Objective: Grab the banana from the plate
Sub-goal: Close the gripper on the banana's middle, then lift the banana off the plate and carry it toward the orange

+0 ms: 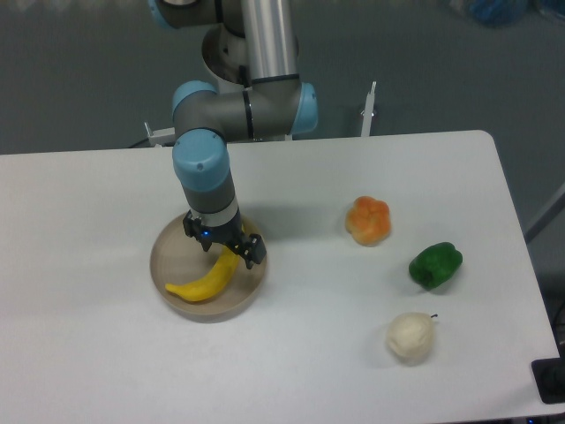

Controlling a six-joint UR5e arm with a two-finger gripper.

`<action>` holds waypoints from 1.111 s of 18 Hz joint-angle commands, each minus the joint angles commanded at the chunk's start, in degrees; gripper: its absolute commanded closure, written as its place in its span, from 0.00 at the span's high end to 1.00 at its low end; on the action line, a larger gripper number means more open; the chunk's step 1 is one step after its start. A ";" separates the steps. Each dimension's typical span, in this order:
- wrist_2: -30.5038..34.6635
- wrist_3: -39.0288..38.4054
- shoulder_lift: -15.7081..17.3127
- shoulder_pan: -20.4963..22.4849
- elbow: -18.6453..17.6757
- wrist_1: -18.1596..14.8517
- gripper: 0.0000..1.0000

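- While my gripper (224, 248) hangs spread over the banana's upper end, nothing is gripped.
- Banana (205, 280): lying on the plate (168, 250), toward the table's (106, 353) left side.
- Outstanding, I judge: descend, close, lift.

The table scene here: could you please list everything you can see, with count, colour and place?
banana: one, bright yellow, lying on the plate
plate: one, beige-tan, left part of the table
lumpy fruit: one, orange, right of centre
pepper: one, green, near the right edge
round pale item: one, cream-white, front right
table: one, white, under everything
arm: one, grey with blue joints, reaching over the plate
gripper: one, black, jaws apart over the banana's upper end
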 joint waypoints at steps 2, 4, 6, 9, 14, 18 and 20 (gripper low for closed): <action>0.18 0.00 -0.71 -0.27 0.00 0.70 1.00; 0.18 -0.09 -0.80 -0.36 -0.09 0.79 1.00; 0.18 -0.09 -0.80 -0.36 0.00 0.79 0.90; 0.09 0.09 -1.23 -0.36 0.09 0.79 0.47; -0.09 0.52 -0.89 -0.27 0.53 0.70 0.36; 0.35 2.10 2.09 1.04 2.28 0.27 0.36; 0.53 5.26 2.80 3.49 3.60 -0.08 0.36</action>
